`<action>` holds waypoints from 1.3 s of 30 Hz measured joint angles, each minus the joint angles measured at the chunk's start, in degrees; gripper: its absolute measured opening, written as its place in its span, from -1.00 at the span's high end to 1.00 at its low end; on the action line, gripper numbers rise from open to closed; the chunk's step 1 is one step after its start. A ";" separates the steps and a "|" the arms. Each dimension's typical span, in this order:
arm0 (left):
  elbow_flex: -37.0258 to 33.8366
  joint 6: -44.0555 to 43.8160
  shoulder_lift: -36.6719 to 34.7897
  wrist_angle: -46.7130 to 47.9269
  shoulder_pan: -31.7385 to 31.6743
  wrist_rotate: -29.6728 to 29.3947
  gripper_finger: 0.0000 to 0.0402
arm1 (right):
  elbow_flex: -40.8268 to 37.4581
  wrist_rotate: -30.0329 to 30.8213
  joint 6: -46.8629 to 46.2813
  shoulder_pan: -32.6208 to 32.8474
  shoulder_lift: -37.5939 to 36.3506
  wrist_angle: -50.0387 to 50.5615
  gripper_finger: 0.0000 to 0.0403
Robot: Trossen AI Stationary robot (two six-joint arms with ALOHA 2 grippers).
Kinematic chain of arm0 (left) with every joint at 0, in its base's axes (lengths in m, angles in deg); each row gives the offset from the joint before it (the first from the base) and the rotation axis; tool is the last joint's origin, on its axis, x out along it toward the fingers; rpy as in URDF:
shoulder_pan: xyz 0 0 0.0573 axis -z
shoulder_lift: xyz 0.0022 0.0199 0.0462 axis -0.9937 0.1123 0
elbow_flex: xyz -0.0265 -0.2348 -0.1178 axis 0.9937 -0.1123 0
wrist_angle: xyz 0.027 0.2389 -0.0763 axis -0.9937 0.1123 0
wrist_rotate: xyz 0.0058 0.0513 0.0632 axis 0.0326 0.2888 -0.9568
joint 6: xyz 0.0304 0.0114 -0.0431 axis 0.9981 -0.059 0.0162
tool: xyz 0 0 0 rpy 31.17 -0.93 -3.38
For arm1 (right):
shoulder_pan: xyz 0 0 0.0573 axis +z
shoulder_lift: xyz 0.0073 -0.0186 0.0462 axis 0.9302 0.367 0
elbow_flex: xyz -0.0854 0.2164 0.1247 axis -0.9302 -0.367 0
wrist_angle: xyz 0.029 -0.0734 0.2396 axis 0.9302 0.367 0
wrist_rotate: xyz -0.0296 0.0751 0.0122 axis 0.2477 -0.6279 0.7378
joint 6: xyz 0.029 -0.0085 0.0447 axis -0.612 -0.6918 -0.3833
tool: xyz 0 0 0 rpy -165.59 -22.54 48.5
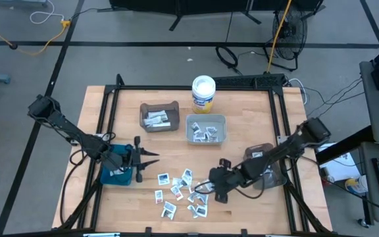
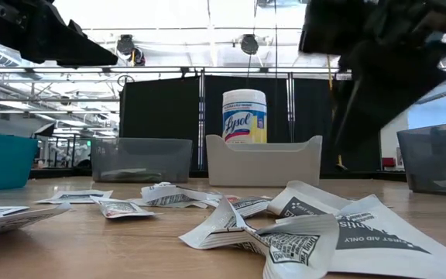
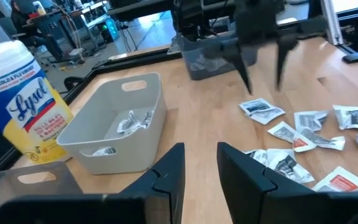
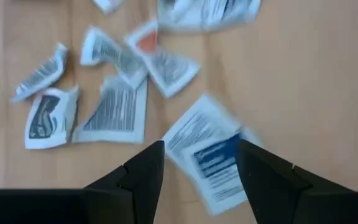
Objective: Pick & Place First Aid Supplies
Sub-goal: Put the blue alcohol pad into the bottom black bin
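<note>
Wooden table (image 1: 242, 108), scattered packets (image 1: 176, 187), dark curtained room behind

floor (image 1: 143, 26): grey, taped | black curtain (image 2: 161, 105) behind | ceiling lights (image 2: 176, 35) bright | fan (image 1: 288, 33)

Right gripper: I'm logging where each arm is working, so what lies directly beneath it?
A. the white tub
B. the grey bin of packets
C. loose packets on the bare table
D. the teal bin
C: the right gripper hangs open above a blue-printed packet among loose packets scattered on the wooden table.
</note>
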 joint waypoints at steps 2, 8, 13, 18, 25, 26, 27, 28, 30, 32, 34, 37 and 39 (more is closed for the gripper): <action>0.00 -0.52 0.00 0.02 0.01 0.88 0.52 | -0.02 2.24 3.84 0.73 -1.48 1.57 0.05; 0.00 -2.01 0.00 0.03 0.06 1.22 0.52 | -0.77 4.43 15.07 1.59 -2.74 3.84 0.05; 0.02 -2.45 -0.02 -0.11 0.10 1.24 0.52 | -5.78 -0.54 20.87 -1.45 -2.07 -2.06 0.00; 0.02 -2.15 -0.01 -0.04 0.10 1.24 0.52 | -9.67 -5.21 22.85 -4.03 -2.18 -8.64 -0.17; 0.02 -1.92 0.00 0.02 0.10 1.20 0.52 | -10.60 -6.70 24.80 -4.40 -2.18 -10.73 -0.44; 0.02 -1.91 -0.02 0.01 0.10 1.20 0.52 | -10.73 -6.77 25.00 -4.37 -2.18 -11.34 -0.46; 0.02 -1.91 0.00 0.00 0.10 1.19 0.52 | -10.80 -7.11 25.23 -4.38 -2.20 -11.81 -0.47; 0.02 -1.87 -0.01 0.01 0.10 1.13 0.52 | -10.80 -7.24 25.40 -4.39 -2.20 -12.06 -0.47; 0.02 -1.69 -0.01 0.00 0.10 0.96 0.52 | -10.80 -7.81 25.45 -4.33 -2.20 -12.07 -0.47; 0.02 -1.69 -0.01 0.00 0.10 0.96 0.52 | -10.82 -7.83 25.69 -4.33 -1.89 -12.73 -0.45; 0.02 -1.72 -0.01 -0.06 0.10 0.96 0.52 | -10.80 -8.00 26.23 -4.33 -0.37 -15.20 -0.45; 0.02 -1.88 0.00 -0.06 0.10 0.96 0.52 | -10.79 -8.18 26.21 -4.28 1.60 -17.28 -0.45; 0.02 -1.90 0.00 -0.02 0.10 0.94 0.52 | -10.61 -8.01 25.95 -4.28 2.31 -16.98 -0.44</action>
